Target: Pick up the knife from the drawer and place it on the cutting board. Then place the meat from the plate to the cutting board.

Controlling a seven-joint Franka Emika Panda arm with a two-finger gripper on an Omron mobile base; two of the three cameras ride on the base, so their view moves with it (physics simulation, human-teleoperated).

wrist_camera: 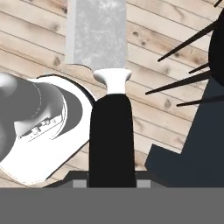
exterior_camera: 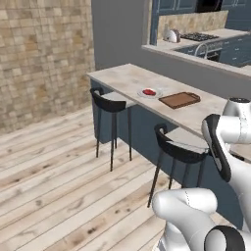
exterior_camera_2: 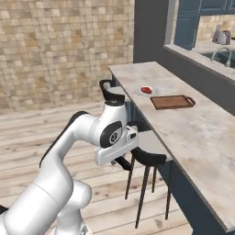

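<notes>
Right base view: the counter (exterior_camera_2: 193, 133) carries the cutting board (exterior_camera_2: 172, 102) at about 1 o'clock from the gripper (exterior_camera_2: 123, 163), well apart, with the plate (exterior_camera_2: 146, 91) and meat (exterior_camera_2: 146, 90) just beyond. In the hand view the gripper is clenched on the knife (wrist_camera: 109, 131) by its black handle, blade running straight ahead toward 12 o'clock. The blade tip is cut off.

Slim steel knife (wrist_camera: 103, 65): mottled silver blade, black handle. Rectangular wooden cutting board (exterior_camera: 179, 99): dark reddish-brown. Small raw meat (exterior_camera: 149, 91): red, on round grey-white plate (exterior_camera: 143, 94). Stone tabletop (exterior_camera_2: 193, 128): beige marbled. Plank floor (exterior_camera: 59, 181): pale wood grain.
</notes>
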